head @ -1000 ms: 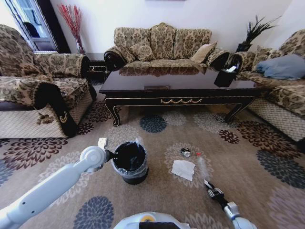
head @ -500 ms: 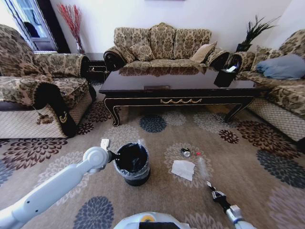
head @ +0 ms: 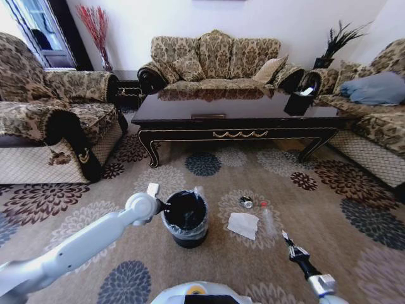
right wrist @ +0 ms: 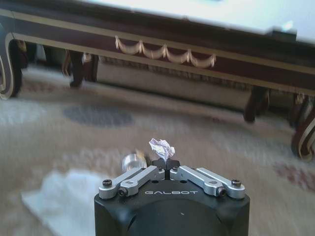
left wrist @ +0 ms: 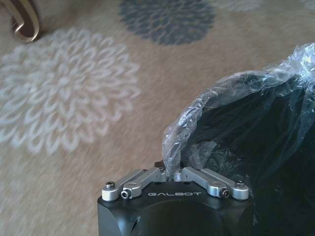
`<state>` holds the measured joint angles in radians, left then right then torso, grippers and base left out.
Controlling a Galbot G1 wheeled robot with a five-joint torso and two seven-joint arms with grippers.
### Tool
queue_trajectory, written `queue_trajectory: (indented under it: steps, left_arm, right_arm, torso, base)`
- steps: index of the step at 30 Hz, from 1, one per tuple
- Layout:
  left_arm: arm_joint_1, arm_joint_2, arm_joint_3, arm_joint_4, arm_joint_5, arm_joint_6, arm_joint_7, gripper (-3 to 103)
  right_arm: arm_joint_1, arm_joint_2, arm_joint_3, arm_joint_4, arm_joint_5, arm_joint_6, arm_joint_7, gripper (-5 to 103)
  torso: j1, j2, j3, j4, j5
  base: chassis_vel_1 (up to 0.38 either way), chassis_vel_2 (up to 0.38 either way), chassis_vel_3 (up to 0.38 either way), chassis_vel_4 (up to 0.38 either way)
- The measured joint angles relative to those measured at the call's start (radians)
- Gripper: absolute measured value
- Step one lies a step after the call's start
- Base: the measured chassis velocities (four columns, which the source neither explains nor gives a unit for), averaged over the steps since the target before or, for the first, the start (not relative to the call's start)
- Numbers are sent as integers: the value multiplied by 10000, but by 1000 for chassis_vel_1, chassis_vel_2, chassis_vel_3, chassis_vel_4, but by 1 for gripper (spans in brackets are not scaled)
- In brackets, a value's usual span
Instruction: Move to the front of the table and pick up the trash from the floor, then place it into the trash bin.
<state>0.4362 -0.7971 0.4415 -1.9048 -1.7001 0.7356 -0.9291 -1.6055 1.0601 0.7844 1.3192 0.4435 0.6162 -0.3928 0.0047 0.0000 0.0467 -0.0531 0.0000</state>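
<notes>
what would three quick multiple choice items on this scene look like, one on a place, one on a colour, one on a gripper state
1. Where does the trash bin stand?
A. on the table
B. on the floor, beside the napkin
C. on the sofa

2. What colour is the bottle's cap?
A. red
B. blue
C. green

3. What is the left gripper doing?
A. hanging open above the can
B. shut on the bin's plastic liner
C. resting on the table

Answers:
1 B: it sits on the floor, with the napkin lying on the robot's right of it.
2 A: the bottle has a red end.
3 B: the left wrist view shows the liner pinched between its closed fingers.
</notes>
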Motion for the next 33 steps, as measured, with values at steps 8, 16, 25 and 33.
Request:
queue_trajectory:
  steps: [8,16,25,33]
  left_arm:
    - [-1713,-1581,1458,1079,-330,-1,-166,2]
    - [-2521,-2516,2514,1906,-442,-1,-257,2]
    - [-3157,-3921,3147,2693,-800,0,-598,2]
    - [-3403,-4883,3763,3089,-870,-2,-778,2]
  right_arm:
    - [-1197,-86,619,2568,358,-263,59,0]
    - [-1920,33,982,4670,459,-511,157,0]
    - [-2530,317,1056,6616,404,-964,480,0]
    - [-2682,605,623,7675,20,-1284,516,0]
  torso:
    - [1,0,0,-3,2]
    - [0,0,0,1,1]
    - [0,0,0,0,1]
    - [0,-1,0,-2,0]
  base:
    - [0,0,0,0]
    - [0,0,0,0]
    - [0,0,0,0]
    - [0,0,0,0]
